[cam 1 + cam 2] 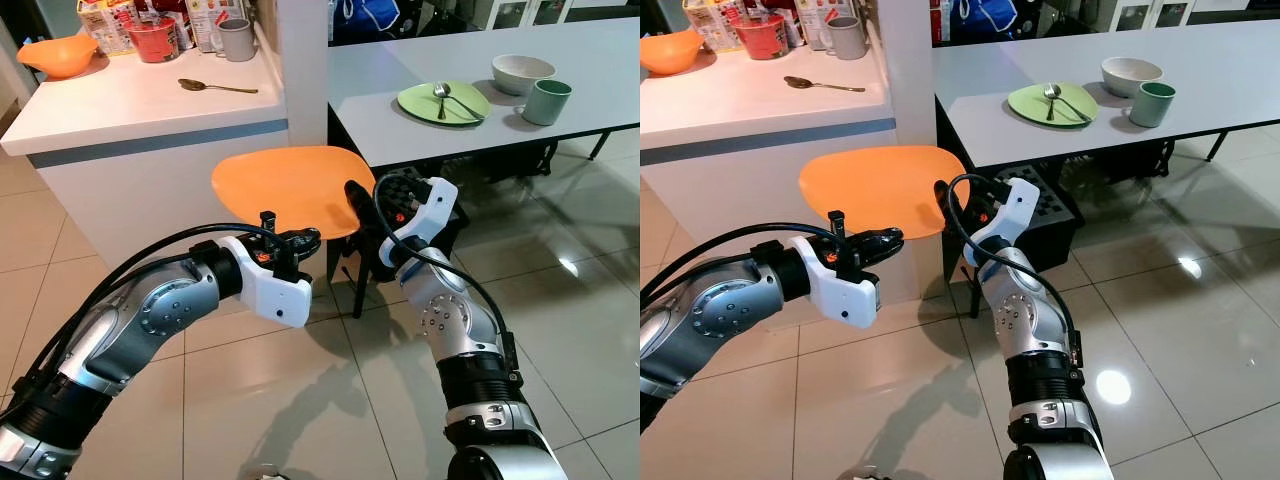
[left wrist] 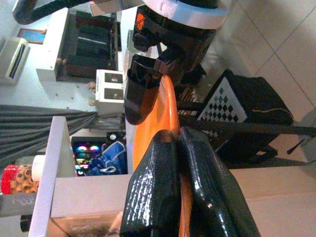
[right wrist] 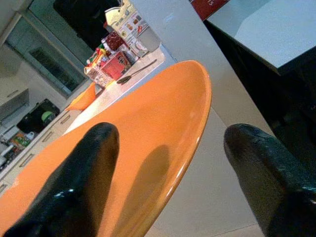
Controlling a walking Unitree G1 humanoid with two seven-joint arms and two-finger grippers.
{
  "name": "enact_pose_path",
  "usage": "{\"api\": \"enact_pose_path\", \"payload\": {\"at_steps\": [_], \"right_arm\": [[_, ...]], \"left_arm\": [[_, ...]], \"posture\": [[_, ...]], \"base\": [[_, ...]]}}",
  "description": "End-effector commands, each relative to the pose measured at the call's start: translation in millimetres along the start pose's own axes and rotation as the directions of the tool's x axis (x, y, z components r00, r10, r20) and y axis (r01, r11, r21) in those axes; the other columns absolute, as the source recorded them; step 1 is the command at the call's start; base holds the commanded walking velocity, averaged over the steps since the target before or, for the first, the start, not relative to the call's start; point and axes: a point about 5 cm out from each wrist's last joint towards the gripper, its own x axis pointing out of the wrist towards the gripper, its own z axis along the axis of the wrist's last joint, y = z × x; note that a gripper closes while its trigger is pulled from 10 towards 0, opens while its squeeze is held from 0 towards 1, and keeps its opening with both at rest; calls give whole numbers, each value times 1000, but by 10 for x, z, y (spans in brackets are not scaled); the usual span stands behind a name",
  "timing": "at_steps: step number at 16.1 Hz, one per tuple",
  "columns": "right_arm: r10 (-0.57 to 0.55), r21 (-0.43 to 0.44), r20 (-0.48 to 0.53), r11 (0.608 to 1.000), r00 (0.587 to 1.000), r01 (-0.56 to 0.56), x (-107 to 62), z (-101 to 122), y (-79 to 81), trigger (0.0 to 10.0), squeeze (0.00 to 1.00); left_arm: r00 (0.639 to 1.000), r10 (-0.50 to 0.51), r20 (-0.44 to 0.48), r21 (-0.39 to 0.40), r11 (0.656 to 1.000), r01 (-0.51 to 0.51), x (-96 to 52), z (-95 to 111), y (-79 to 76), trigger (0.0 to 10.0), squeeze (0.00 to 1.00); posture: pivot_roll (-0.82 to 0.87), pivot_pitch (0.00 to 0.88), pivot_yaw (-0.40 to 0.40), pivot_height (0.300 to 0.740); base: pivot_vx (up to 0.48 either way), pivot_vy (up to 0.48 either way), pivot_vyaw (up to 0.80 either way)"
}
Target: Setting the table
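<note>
An orange plate (image 1: 290, 185) hangs level in the air in front of the white counter (image 1: 130, 105). My left gripper (image 1: 305, 238) is shut on its near rim; in the left wrist view both black fingers (image 2: 158, 182) pinch the plate's edge (image 2: 170, 108). My right gripper (image 1: 358, 195) stands open at the plate's right rim, one finger (image 3: 94, 163) over the plate's face (image 3: 148, 108), the other beside the edge. To the right, the grey dining table (image 1: 600, 60) carries a green plate (image 1: 443, 102) with cutlery on it, a cream bowl (image 1: 522, 72) and a green mug (image 1: 546, 100).
On the counter lie a spoon (image 1: 215, 87), an orange bowl (image 1: 60, 55), a grey mug (image 1: 236, 40) and a red tub (image 1: 153, 40) before some boxes. A white pillar (image 1: 300, 60) separates counter and table. A black checkered bag (image 1: 1040, 205) sits under the table. Glossy tile floor lies below.
</note>
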Motion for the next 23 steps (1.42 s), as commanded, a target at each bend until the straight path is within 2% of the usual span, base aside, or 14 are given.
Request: {"api": "enact_pose_path", "payload": {"at_steps": [1, 4, 7, 8, 11, 17, 20, 23], "right_arm": [[5, 50, -45, 999, 999, -3, 47, -125, 84, 0, 0], [6, 93, -41, 996, 999, -2, 52, -126, 75, 0, 0], [-2, 204, -29, 979, 1000, 8, 62, -101, 46, 0, 0], [-11, 301, -27, 954, 1000, 19, 70, -93, 18, 0, 0], [-26, 401, -43, 915, 999, 41, 72, -123, -38, 0, 0], [-36, 409, -66, 911, 997, 60, 55, -174, -79, 0, 0], [-32, 382, -62, 922, 998, 53, 52, -163, -72, 0, 0], [-27, 349, -62, 936, 998, 47, 47, -158, -64, 0, 0]], "left_arm": [[986, 151, 77, 68, 985, -156, -50, 146, 380, 0, 0], [984, 156, 80, 68, 984, -162, -56, 147, 395, 0, 0], [985, 153, 80, 72, 985, -159, -65, 148, 401, 0, 0], [985, 152, 81, 73, 985, -158, -69, 150, 406, 0, 0], [985, 149, 80, 75, 985, -155, -77, 148, 408, 0, 0], [984, 158, 79, 66, 984, -163, -70, 155, 407, 0, 0], [981, 182, 71, 53, 981, -186, -64, 140, 434, 0, 0], [972, 232, 47, -7, 973, -232, -61, 101, 473, 0, 0]], "posture": [[229, 0, 54, 740], [231, 0, 55, 740], [234, 0, 58, 740], [236, 0, 58, 740], [238, 0, 59, 740], [236, 0, 54, 740], [234, 0, 52, 740], [232, 0, 49, 740]], "base": [[0, 0, 0], [0, 0, 0], [0, 0, 0], [0, 0, 0], [0, 0, 0], [0, 0, 0], [0, 0, 0], [0, 0, 0]]}}
